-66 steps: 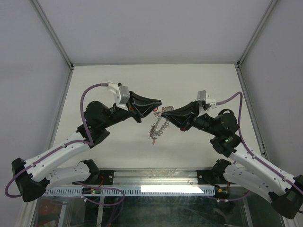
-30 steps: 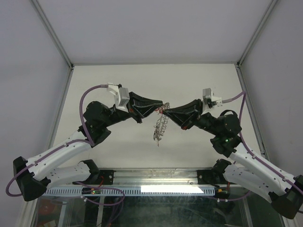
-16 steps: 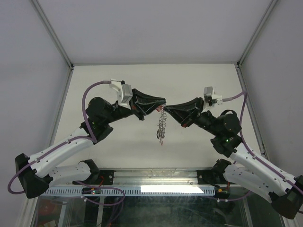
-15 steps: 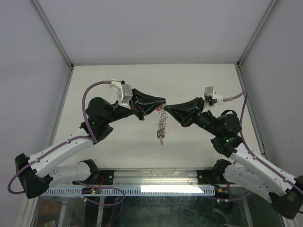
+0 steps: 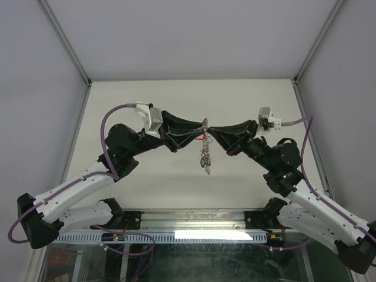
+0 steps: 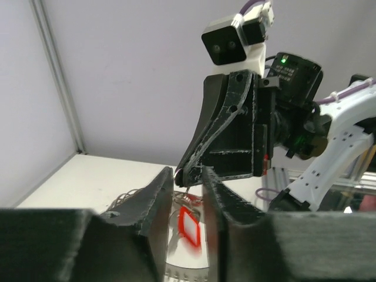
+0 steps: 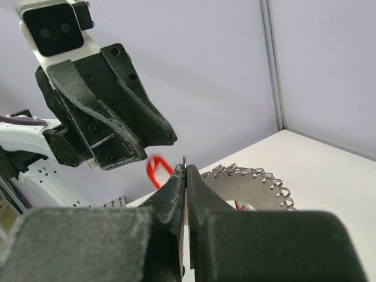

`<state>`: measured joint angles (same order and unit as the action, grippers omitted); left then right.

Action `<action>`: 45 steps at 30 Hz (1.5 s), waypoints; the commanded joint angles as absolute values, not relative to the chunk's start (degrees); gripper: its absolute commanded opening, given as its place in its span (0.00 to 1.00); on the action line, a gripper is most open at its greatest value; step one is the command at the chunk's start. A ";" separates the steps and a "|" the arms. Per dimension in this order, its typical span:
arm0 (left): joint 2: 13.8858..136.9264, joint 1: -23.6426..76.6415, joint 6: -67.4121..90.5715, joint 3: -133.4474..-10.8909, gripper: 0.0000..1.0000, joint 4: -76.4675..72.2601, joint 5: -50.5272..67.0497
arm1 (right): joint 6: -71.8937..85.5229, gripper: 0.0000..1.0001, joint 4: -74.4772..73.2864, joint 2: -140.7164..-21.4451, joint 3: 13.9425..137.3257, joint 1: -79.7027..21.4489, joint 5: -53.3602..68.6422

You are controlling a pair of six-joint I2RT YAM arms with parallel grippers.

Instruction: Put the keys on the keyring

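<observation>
Both arms are reaching up over the pale, flat table (image 5: pixel 176 100), and the black two-finger left gripper (image 5: pixel 198 126) and the black two-finger right gripper (image 5: pixel 211 128) are meeting tip to tip above its middle. The right gripper is pressing its fingers tightly together on a thin metal edge, and the grey metal keyring with many small wire loops around its edge is hanging from that pinch, clear of the table and dangling straight down below the two tips. In the right wrist view the wire loops are showing as a toothed arc just behind the closed fingers. The left gripper is standing with only a narrow gap between its fingers (image 6: pixel 154 202), its tips almost touching the right gripper's. A small silvery key with a red plastic head (image 6: pixel 189 227) is showing, blurred, in line with that gap and just under the left tips; whether the fingers are touching this red-headed key cannot be told.
</observation>
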<state>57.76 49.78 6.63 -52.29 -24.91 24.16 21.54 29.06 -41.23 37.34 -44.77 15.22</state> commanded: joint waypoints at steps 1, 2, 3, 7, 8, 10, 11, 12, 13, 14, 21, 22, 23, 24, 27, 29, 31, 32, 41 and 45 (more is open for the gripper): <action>55.95 49.13 6.58 -51.67 0.34 -25.73 23.08 | 20.43 0.00 32.78 -40.69 39.81 -44.83 13.46; 55.53 49.15 6.32 -51.49 0.39 -25.45 22.17 | 20.06 0.00 32.33 -40.69 39.92 -44.87 13.50; 55.06 49.17 5.93 -51.41 0.43 -24.98 20.78 | 19.60 0.00 31.88 -40.69 39.99 -44.86 13.59; 53.89 49.14 4.42 -52.24 0.49 -20.02 14.78 | 16.40 0.00 25.67 -41.05 41.59 -44.82 13.41; 53.80 49.06 4.23 -52.40 0.50 -18.64 13.19 | 15.26 0.00 22.89 -41.43 42.55 -44.88 13.02; 53.70 48.75 4.32 -52.62 0.52 -16.28 9.59 | 12.82 0.00 16.52 -42.73 44.84 -44.83 11.55; 53.82 48.41 4.55 -52.63 0.54 -15.28 7.71 | 11.45 0.00 13.22 -43.61 46.12 -44.84 10.53; 54.06 47.48 5.30 -52.75 0.57 -13.64 6.13 | 9.92 0.00 9.87 -44.55 47.27 -44.82 9.06; 54.30 46.96 5.74 -52.99 0.58 -12.31 5.19 | 8.74 0.00 6.96 -45.49 48.37 -44.82 8.26; 54.76 45.31 6.53 -53.16 0.59 -10.92 4.94 | 7.61 0.00 4.45 -46.45 49.27 -44.88 7.39; 55.08 35.10 12.82 -51.14 0.74 -6.30 5.17 | 3.08 0.00 -8.10 -51.51 52.95 -44.84 0.10; 54.82 34.37 12.93 -50.79 0.77 -5.73 4.56 | 2.62 0.00 -9.70 -52.16 53.41 -44.83 -0.50; 54.65 33.95 12.76 -50.58 0.81 -4.99 3.68 | 2.00 0.00 -11.32 -52.85 53.90 -44.82 -1.21; 54.51 33.66 12.46 -50.41 0.85 -4.16 2.62 | 1.30 0.00 -13.07 -53.65 54.43 -44.90 -1.91; 54.65 33.34 11.94 -50.63 0.95 -1.04 -0.36 | -0.90 0.00 -20.10 -56.74 56.96 -44.90 -5.11; 54.63 33.15 11.95 -50.38 0.99 -0.17 -1.30 | -2.67 0.00 -23.69 -58.84 58.43 -44.89 -7.31; 54.54 33.04 11.94 -50.24 0.99 0.43 -2.09 | -3.53 0.00 -26.33 -60.92 59.51 -44.81 -8.01; 54.69 32.97 12.03 -50.19 0.99 0.90 -2.37 | -3.72 0.00 -27.16 -62.10 60.17 -44.82 -7.63; 55.55 32.82 13.89 -50.10 0.99 3.53 -4.87 | -1.17 0.00 -21.14 -74.73 62.28 -44.85 1.39; 55.14 32.86 14.77 -49.50 0.99 3.95 -5.54 | -0.65 0.00 -14.88 -77.49 60.58 -44.76 -1.03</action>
<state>55.86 33.63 12.97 -49.87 4.14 -3.36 -1.45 -24.60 -76.79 59.79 -44.77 -0.67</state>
